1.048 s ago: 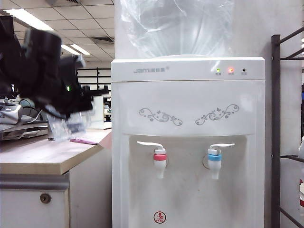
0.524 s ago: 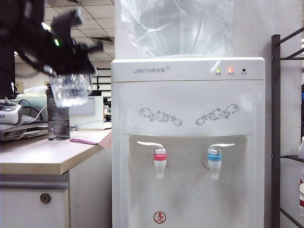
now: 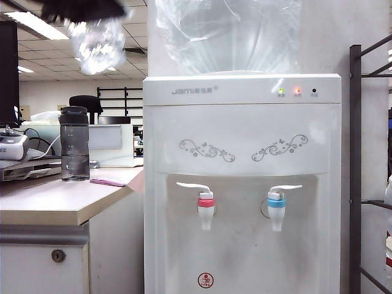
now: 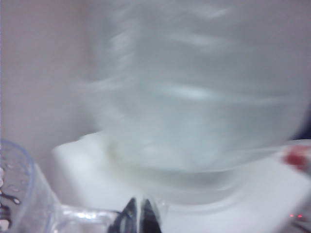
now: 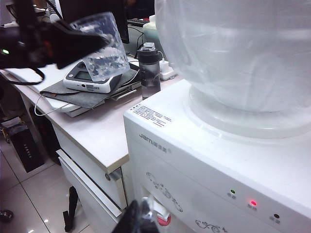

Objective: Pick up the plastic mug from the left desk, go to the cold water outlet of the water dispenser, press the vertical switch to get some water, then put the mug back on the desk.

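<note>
Hanging high near the ceiling in the exterior view, the plastic mug [image 3: 97, 46] sits well above the left desk [image 3: 49, 205], gripped by the left pincer [image 3: 82, 9], whose dark body runs off the upper edge of the frame. From the right wrist view the picture is clearer: that black left pincer [image 5: 99, 41] is clamped together on the mug [image 5: 102, 48] at its side, and the clear dimpled cup is tilted in the air over the desk [image 5: 92, 131]. The left wrist view is badly blurred; a slice of the mug's wall [image 4: 17, 189] and its handle show near the pincer tips [image 4: 141, 218], with the big water bottle [image 4: 204, 97] filling the rest.

Down on the desk stands a dark grey bottle [image 3: 75, 144], upright, apart from the mug. The water dispenser [image 3: 242, 184] stands just beside the desk, its cold water outlet [image 3: 277, 205] with the blue ring and the vertical switch [image 3: 285, 188] untouched. The right pincer [image 5: 138, 218] shows only as dark tips over the dispenser's front; it is closed together.
</note>
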Controlling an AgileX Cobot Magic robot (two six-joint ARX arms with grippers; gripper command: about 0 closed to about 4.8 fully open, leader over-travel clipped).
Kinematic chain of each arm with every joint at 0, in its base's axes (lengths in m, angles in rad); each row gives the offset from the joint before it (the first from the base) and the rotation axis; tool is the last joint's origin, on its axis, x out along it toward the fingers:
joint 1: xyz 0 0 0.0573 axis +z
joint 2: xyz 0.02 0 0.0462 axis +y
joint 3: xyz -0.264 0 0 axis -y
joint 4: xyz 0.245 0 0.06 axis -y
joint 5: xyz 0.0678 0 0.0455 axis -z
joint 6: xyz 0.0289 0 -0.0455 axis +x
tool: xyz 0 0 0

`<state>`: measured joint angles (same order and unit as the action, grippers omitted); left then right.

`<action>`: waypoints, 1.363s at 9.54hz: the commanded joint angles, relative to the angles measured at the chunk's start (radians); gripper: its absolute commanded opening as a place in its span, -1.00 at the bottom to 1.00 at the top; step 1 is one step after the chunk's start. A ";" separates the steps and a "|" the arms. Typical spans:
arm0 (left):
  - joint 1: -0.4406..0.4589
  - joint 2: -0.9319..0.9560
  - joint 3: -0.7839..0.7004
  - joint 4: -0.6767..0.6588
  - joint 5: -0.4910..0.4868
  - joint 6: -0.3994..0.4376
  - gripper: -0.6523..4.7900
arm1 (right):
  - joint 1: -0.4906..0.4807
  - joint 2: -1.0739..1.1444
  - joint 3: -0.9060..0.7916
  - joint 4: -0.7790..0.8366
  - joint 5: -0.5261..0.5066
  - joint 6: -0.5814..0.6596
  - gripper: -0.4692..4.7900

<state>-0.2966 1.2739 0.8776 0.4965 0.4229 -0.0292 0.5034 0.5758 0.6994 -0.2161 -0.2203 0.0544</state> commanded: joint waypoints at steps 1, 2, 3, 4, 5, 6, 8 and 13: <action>-0.003 -0.066 0.004 0.036 0.308 -0.072 -0.78 | 0.000 -0.055 0.005 0.018 0.075 -0.003 -0.83; -0.023 -0.070 0.004 0.036 0.344 -0.106 -0.78 | -0.001 -0.105 0.005 0.013 0.116 -0.003 -0.83; -0.061 -0.070 0.004 0.035 0.344 -0.106 -0.78 | -0.001 -0.128 0.005 -0.002 0.118 -0.003 -0.83; -0.124 -0.070 0.004 0.035 0.338 -0.096 -0.78 | -0.001 -0.140 0.005 -0.023 0.118 -0.003 -0.83; -0.193 -0.069 0.004 0.032 0.318 -0.060 -0.78 | -0.001 -0.147 0.005 -0.035 0.119 -0.003 -0.83; -0.295 -0.066 0.004 0.026 0.268 -0.049 -0.78 | -0.001 -0.150 0.005 -0.034 0.131 -0.003 -0.83; -0.370 -0.063 0.004 -0.008 0.243 0.007 -0.78 | -0.001 -0.158 0.005 -0.034 0.156 -0.003 -0.83; -0.496 -0.035 0.004 -0.262 0.141 0.261 -0.78 | -0.002 -0.162 0.005 -0.034 0.182 -0.003 -0.83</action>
<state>-0.7834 1.2297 0.8761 0.2234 0.5732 0.2001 0.5022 0.4152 0.6994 -0.2619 -0.0513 0.0544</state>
